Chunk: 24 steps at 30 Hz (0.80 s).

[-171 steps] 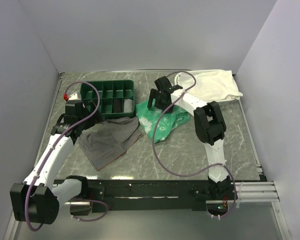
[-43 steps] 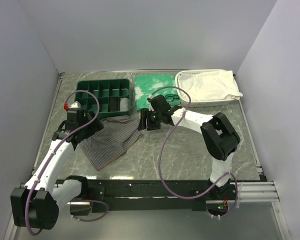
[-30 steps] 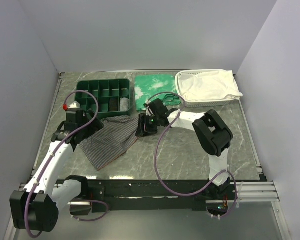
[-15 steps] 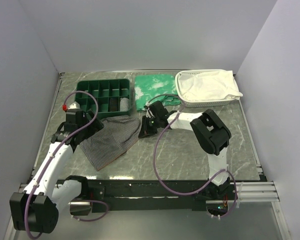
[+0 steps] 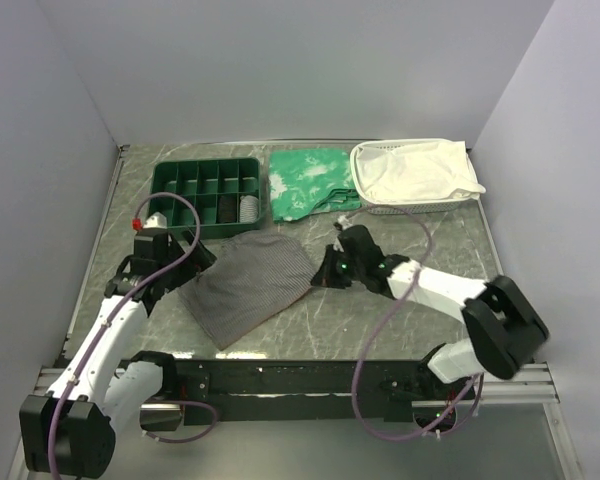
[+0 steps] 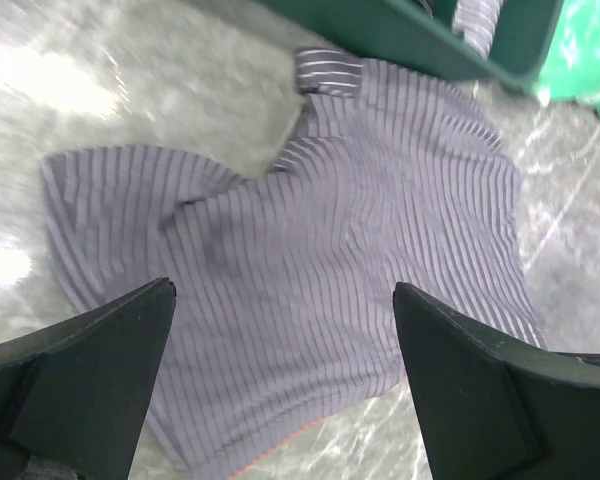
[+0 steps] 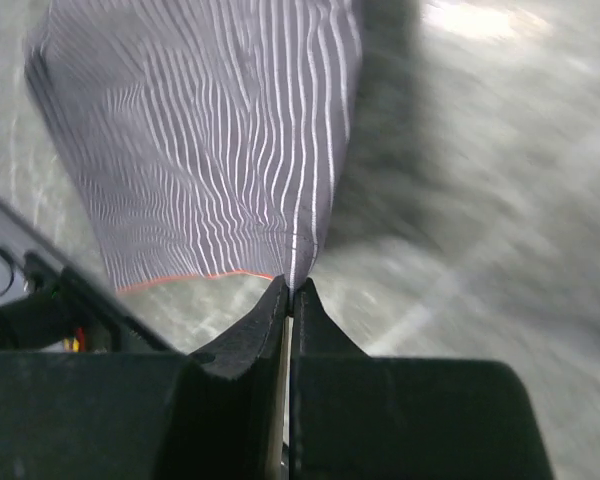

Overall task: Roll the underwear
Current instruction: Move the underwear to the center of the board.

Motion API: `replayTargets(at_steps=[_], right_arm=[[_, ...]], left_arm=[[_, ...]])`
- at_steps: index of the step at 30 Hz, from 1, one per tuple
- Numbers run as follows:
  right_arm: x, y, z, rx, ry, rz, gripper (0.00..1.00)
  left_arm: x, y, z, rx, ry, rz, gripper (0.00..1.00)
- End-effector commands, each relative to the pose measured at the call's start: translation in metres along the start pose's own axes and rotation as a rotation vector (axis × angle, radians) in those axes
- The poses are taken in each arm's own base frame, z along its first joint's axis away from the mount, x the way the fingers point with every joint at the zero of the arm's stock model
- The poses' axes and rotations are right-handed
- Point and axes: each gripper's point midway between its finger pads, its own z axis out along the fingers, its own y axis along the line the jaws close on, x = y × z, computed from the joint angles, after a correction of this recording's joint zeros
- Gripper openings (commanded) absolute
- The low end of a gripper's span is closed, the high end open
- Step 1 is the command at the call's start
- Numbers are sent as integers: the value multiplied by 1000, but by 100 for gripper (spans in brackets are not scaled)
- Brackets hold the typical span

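Fingers of right gripper (image 7: 290,292) were clenched on an edge of the underwear (image 5: 250,285); those of left gripper (image 6: 282,292) were spread above it.

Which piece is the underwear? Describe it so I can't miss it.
Find the green compartment tray at the far left. The underwear lies spread just in front of it, one edge pinched by the right gripper. It is grey with fine pinstripes, unlike the green patterned cloth and the white cloth.
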Motion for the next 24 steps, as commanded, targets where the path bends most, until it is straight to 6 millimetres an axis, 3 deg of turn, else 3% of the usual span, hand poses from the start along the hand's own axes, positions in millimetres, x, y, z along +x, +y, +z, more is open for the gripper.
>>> replayTargets(at_steps=[1,5,8,12,18,22,23,24], right_arm=[[10,-52,-25,193,-125,151,0],[13,-88,-54,309,-232,294,0],[2,-111,-80,361,-351,388,0],[-19,-120,-108,369,-470,422,0],[-30,-118,-105,364,-440,408,0],[-32,-110,-95,325,-400,398,0],[-32,-109,-93,316,-390,398,0],[-31,-108,-92,311,-386,398,0]], left_arm=[[11,-22,-2,110,20,-2,98],[38,-31,0,126,74,25,97],[67,-41,1,129,140,48,93],[111,-47,-5,126,252,65,89],[174,-71,-26,229,392,79,75],[203,-101,-40,293,426,171,76],[204,-117,-45,330,425,189,76],[212,-116,-39,296,432,227,76]])
